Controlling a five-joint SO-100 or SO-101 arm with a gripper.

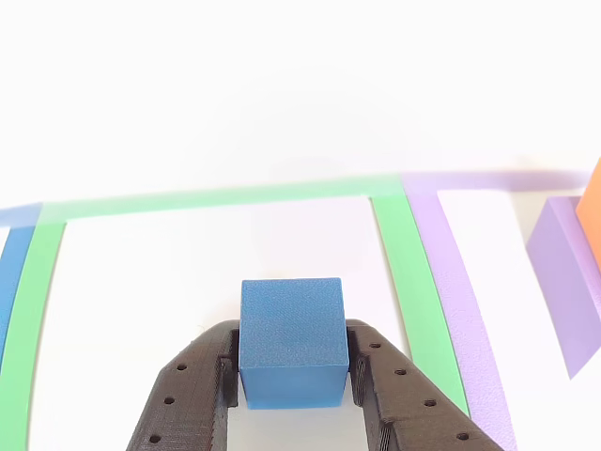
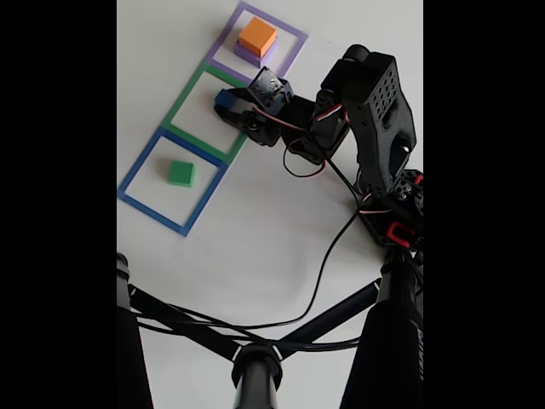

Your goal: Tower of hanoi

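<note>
Black 3D-printed tool grips the small blue plastic cube betw its jaws, inside the green tape square on the white desk. Risk, imo: cube sits near the fingertips, so a jerky lift could slip it out

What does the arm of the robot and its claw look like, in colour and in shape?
The claw is matte black plastic with layered print lines; each of its two broad fingers carries a row of small round holes. In the fixed view the arm is black too, with a perforated panel, red parts near the base and thin black cables trailing across the table.
</note>
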